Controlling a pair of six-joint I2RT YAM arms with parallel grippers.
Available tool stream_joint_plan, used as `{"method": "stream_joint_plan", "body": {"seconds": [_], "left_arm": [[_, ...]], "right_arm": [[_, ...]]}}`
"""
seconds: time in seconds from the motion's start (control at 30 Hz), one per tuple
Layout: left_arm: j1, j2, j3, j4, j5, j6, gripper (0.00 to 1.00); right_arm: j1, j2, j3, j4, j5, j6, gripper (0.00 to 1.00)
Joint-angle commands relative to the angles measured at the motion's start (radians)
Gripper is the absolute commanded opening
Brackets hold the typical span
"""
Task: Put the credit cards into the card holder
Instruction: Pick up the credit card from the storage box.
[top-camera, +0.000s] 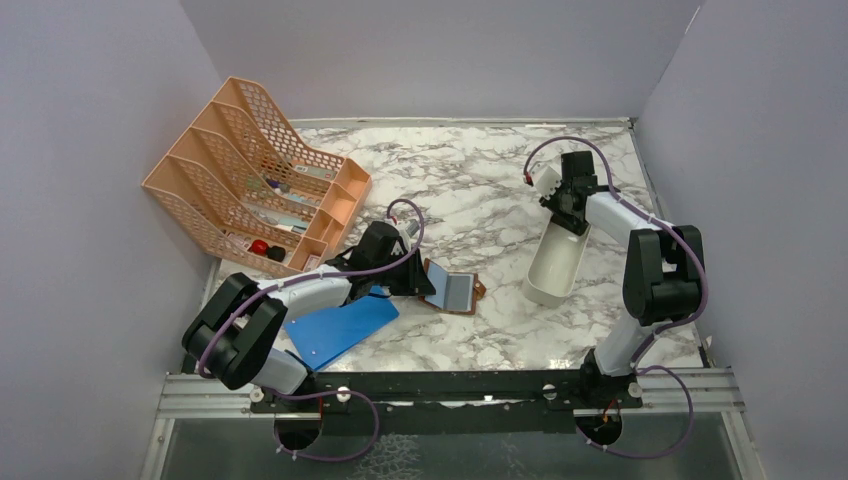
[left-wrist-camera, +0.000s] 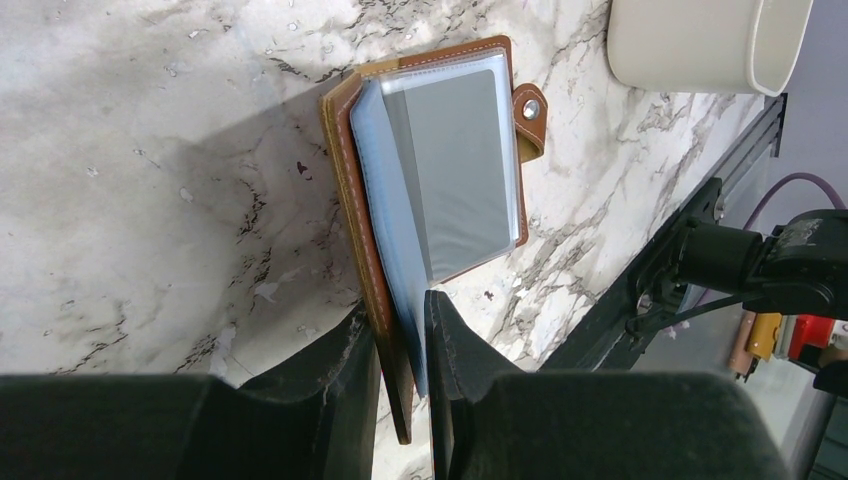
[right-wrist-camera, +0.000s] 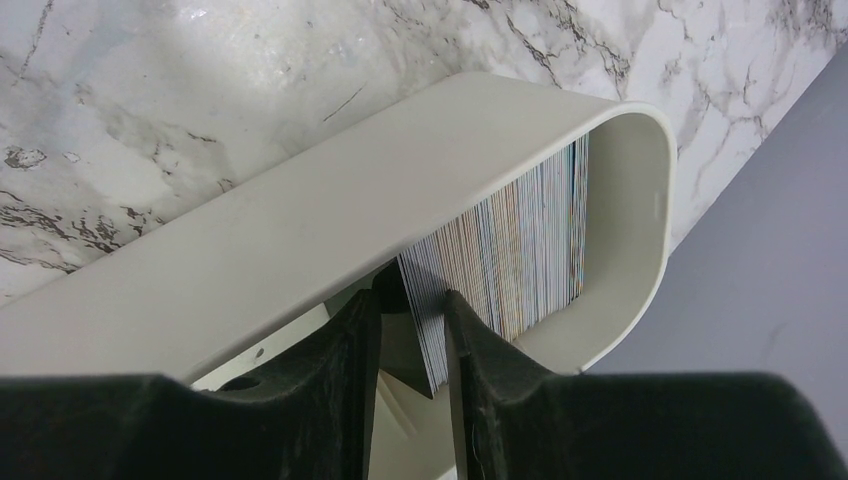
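- Evidently it is early going: the card holder (left-wrist-camera: 440, 170) lies opened near the middle of the marble table (top-camera: 480, 190), with its snap tab (left-wrist-camera: 530, 115) turned toward the white tray (top-camera: 558, 262).
- The left gripper (left-wrist-camera: 400, 305) is pinched on the holder's near edge. The brown cover and a leaf or two are caught between its fingers, which props the pages apart like a book.
- The clear sleeves (left-wrist-camera: 465, 160) facing up look empty to me. A pale blue leaf beside them could be a card or just plastic; I can't tell which.
- The credit cards (right-wrist-camera: 520, 240) stand on edge in a packed row at the tray's far end, well apart from the holder.
- The right gripper (right-wrist-camera: 412, 300) is down inside the tray with a finger on each side of the nearest card or cards. It has not truly clamped them yet.
- By my reckoning nothing is stowed for certain. A card has yet to be lifted out, carried across and slid into a sleeve, then the rest likewise.
- A blue board (top-camera: 340, 325) lies under the left arm and has no part in this.
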Motion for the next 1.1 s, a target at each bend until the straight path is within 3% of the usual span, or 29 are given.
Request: {"method": "stream_joint_plan", "body": {"seconds": [0.0,0.43,0.7,1.07], "left_arm": [[0.003,-0.006,0.002,0.026,0.02,-0.009,0.25],[0.003,0.003,0.006,0.032,0.024,-0.014,0.25],[0.003,0.0,0.004,0.033,0.027,-0.015,0.25],[0.003,0.01,0.004,0.046,0.037,-0.024,0.25]], "right_arm": [[-0.01,-0.024,0.027,-0.001,0.03,0.007,0.33],[-0.01,-0.049,0.033,-0.001,0.044,0.013,0.28],[-0.01,-0.071,0.025,0.004,0.045,0.015,0.2],[-0.01,-0.132,0.046,-0.146,-0.058,0.085,0.09]]}}
